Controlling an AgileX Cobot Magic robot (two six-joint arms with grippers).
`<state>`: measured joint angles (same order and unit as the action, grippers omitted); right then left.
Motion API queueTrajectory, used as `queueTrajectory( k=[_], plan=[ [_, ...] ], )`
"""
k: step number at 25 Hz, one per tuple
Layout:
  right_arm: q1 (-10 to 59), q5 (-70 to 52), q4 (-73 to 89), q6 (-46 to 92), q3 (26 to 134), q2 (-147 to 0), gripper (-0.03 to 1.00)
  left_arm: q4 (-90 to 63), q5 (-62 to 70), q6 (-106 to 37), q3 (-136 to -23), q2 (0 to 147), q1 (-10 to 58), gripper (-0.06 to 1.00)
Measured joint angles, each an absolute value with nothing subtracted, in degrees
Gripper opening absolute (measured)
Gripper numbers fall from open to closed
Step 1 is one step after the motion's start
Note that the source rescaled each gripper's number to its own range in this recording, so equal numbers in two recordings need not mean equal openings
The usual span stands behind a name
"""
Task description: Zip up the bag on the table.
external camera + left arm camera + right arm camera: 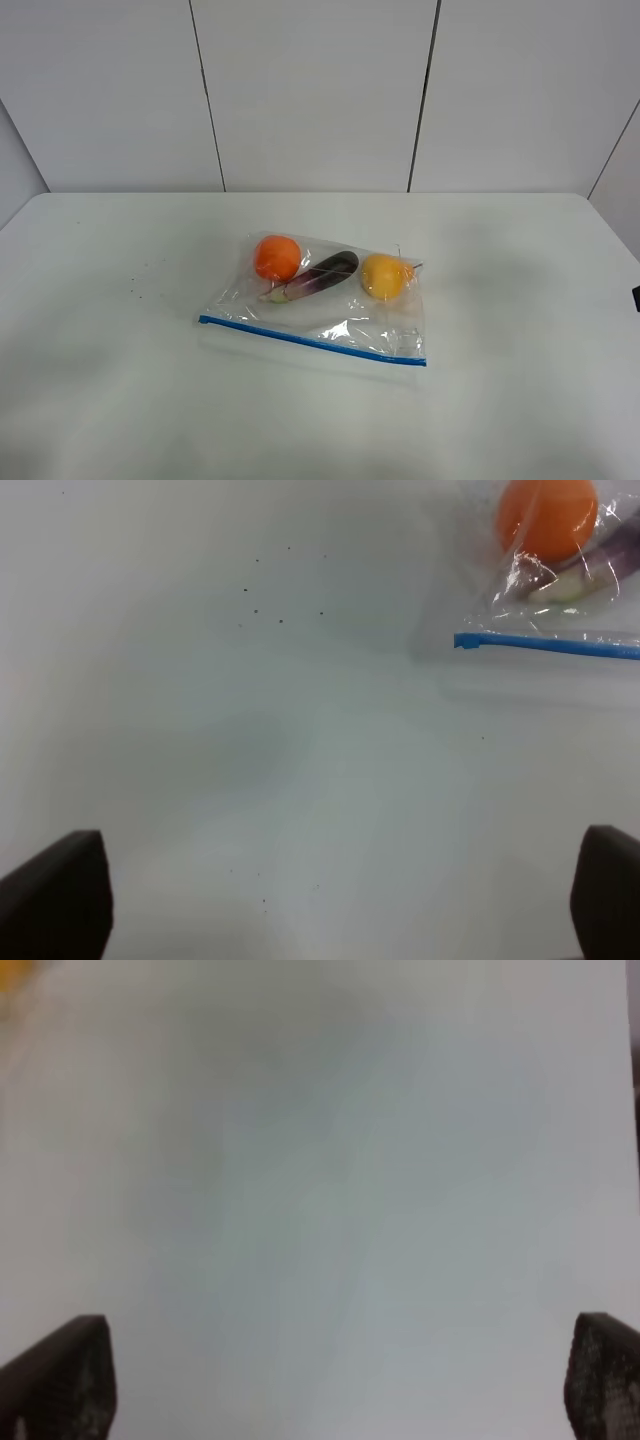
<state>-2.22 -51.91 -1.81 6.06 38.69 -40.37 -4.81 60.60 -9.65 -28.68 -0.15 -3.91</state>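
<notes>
One bag [318, 305], one orange [277, 257], one eggplant [318, 275], one yellow fruit [384, 275], one table [520, 330]
</notes>
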Motion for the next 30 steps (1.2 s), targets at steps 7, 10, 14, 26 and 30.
queueTrajectory(
  k=[7,10,14,26,30],
  plan=[
    [-2.22,-52.72,0.97,5.68,34.37,-24.31,1.00,-4.81,60.60,-9.65,-28.68,-0.15,-3.91,1.00],
    [-2.22,-54.23,1.03,5.68,32.81,-18.35,1.00,-4.81,60.60,-9.65,-28.68,-0.15,-3.91,1.00],
    [-2.22,-55.38,1.14,5.68,31.12,-11.31,1.00,-4.81,60.60,-9.65,-28.68,-0.15,-3.91,1.00],
    [-2.22,-57.55,1.16,5.02,30.21,0.20,1.00,-4.81,60.60,-9.65,-28.68,-0.15,-3.91,1.00],
    [-2.22,-57.85,1.16,4.88,29.92,0.20,1.00,-4.81,60.60,-9.65,-28.68,-0.15,-3.91,1.00]
  ],
)
